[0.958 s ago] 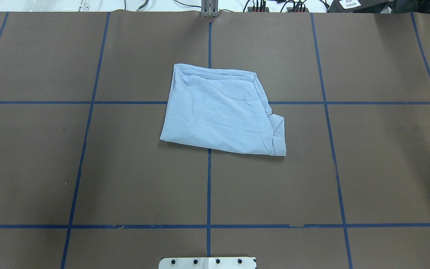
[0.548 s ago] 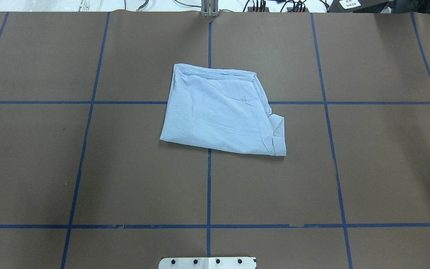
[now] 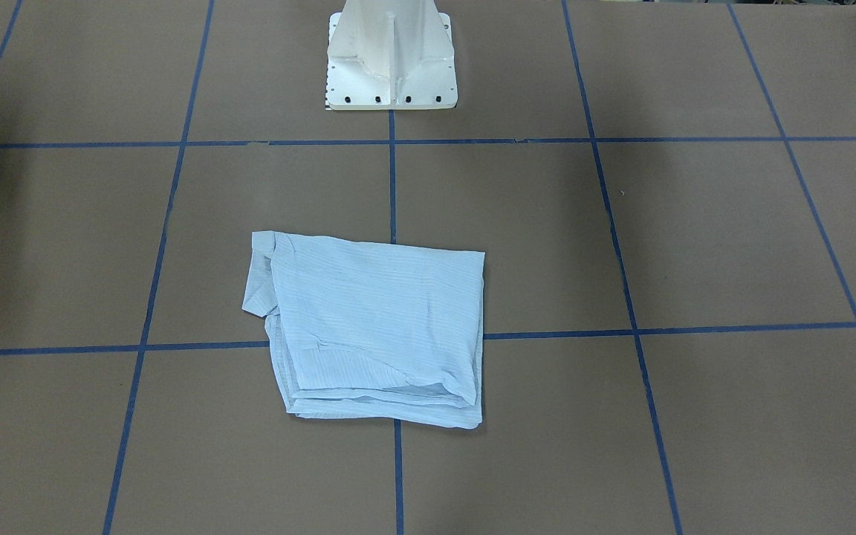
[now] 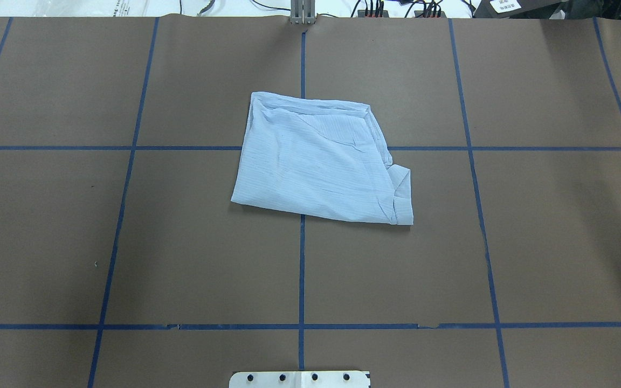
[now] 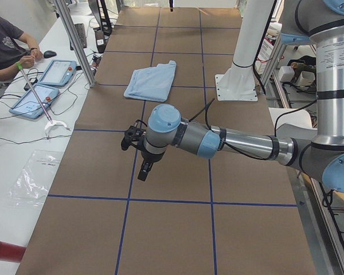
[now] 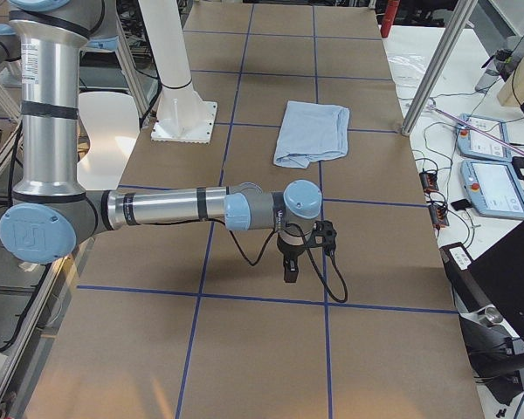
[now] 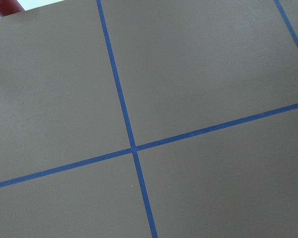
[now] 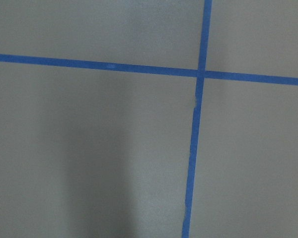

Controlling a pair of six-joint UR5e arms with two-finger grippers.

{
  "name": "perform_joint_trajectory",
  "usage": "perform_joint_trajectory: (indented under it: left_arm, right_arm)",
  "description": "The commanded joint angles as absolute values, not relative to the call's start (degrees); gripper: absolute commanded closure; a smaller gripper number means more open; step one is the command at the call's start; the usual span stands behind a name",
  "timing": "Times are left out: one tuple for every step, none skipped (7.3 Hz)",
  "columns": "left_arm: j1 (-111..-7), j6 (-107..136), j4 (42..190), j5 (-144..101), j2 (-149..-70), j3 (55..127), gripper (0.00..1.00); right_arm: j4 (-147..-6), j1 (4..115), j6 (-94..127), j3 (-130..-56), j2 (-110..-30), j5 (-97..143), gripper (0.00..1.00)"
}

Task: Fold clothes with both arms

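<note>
Left gripper: near end, over brown table; jaws' width cannot be told. Shirt: table centre, folded, one corner flap protruding. Right gripper: far end; jaws likewise unclear. Folding judged complete; best leave arms clear.

You had one folded shirt mid-frame and one white pedestal top centre. Two arms counted: left arm, right arm. Two grippers too: left gripper, right gripper. Two teach pendants sat upper left, one person beside them.
</note>
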State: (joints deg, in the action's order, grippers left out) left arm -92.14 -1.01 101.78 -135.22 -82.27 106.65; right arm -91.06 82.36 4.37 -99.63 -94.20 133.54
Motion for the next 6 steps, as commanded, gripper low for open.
perform_joint_trajectory:
  left_arm:
    - [-92.11,-1.14,101.87,-135.00,-82.79,104.42,0.01]
    - [-92.11,-1.14,101.87,-134.91,-82.79,104.50,0.01]
    - [-92.11,-1.23,101.69,-135.26,-82.88,104.68,0.00]
    - [-92.11,-1.23,101.60,-135.35,-82.88,105.20,0.01]
    - [-92.11,-1.23,101.60,-135.35,-83.23,104.94,0.01]
    - [-92.11,-1.06,101.69,-135.26,-83.15,104.94,0.01]
  right_arm:
    - [-89.49,82.35,4.48,-99.32,-94.13,133.59,0.00]
    - [-89.30,82.35,4.48,-99.23,-94.13,133.59,0.00]
    - [-89.21,82.44,4.40,-99.58,-94.04,133.59,0.00]
    - [-89.21,82.35,4.39,-99.41,-93.96,133.59,0.00]
    - [-89.21,82.35,4.39,-99.32,-93.96,133.59,0.00]
    - [-89.12,82.35,4.39,-99.49,-93.69,133.51,0.00]
